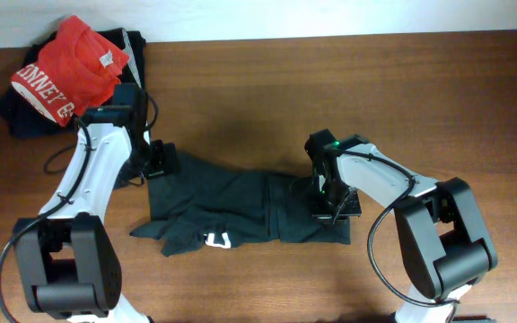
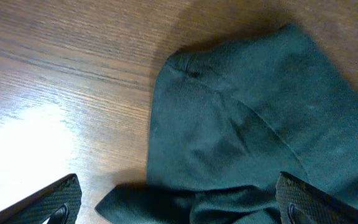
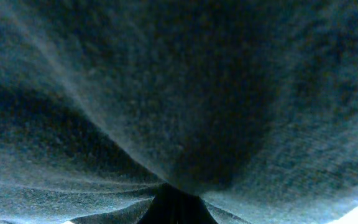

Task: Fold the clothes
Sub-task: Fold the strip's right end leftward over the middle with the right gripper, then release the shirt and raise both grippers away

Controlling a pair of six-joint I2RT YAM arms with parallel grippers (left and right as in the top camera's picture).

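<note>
Your T-shirt (image 1: pixel 240 202) lies on the tabletop (image 1: pixel 402 81) between the two grippers. It is already gathered into a rough, wide band rather than spread flat. Only a scrap of its white lettering (image 1: pixel 216 240) peeks out along the near edge, so at least one fold looks done. The edges are uneven and a loose flap trails out on the left side, so judge it as partly folded. It needs squaring up and at least one more fold across its width.

Your right gripper (image 1: pixel 335 211) sits at the shirt's right end. Its wrist camera sees nothing but dark cloth drawn to a pucker where the fingers meet, so read it as closed with the fabric pinched in it.

Your left gripper (image 1: pixel 162 160) hovers at the shirt's far left corner, spread fully wide and holding nothing. Its fingers (image 2: pixel 58 202) frame a rounded corner of cloth just ahead, with bare wood off to one side. That corner has not yet been taken.

Well beyond the left gripper, at the tabletop's far corner, a red shirt (image 1: pixel 70 67) rests on the dark folded garments (image 1: pixel 16 121), apart from the work.
</note>
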